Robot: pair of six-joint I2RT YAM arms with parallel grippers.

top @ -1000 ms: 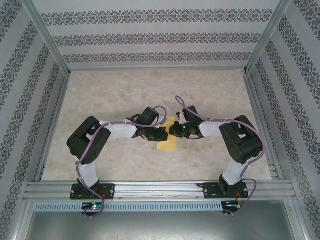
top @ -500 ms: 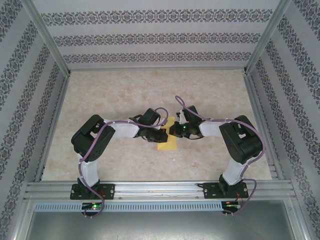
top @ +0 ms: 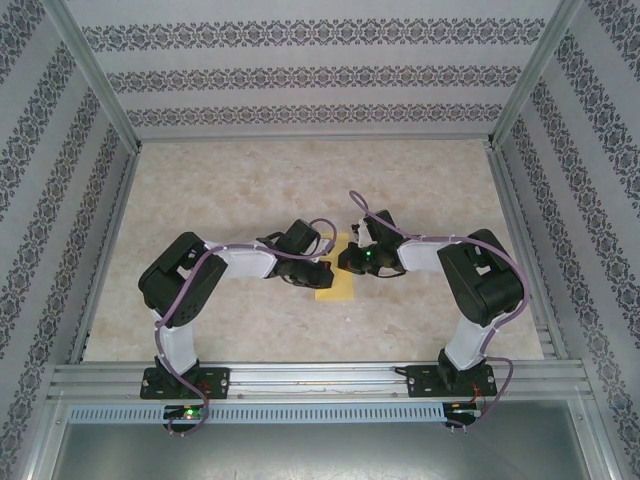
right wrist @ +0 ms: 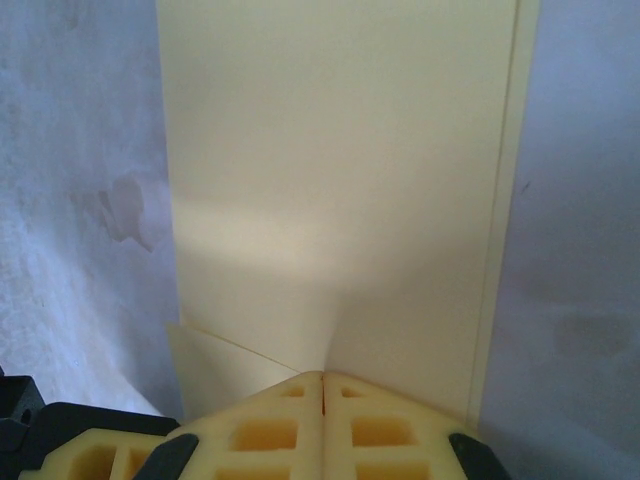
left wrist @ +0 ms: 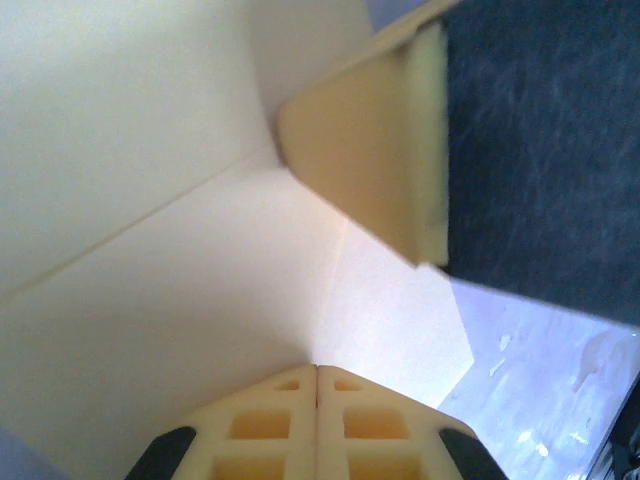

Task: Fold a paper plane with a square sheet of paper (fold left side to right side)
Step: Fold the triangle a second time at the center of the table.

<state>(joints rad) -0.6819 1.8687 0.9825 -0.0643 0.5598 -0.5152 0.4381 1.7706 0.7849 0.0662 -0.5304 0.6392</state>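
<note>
Left tool (left wrist: 317, 368), right tool (right wrist: 322, 375) on paper (right wrist: 330, 180)

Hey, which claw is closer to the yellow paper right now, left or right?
Neither; both touch it. The left claw is shut on the paper at its left side, and the right claw is shut on its right side.

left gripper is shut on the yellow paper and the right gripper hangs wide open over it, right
Not quite: the right gripper is shut too. The right wrist view shows its fingertips pressed together on the yellow paper. The left gripper is shut on it, as you said.
</note>
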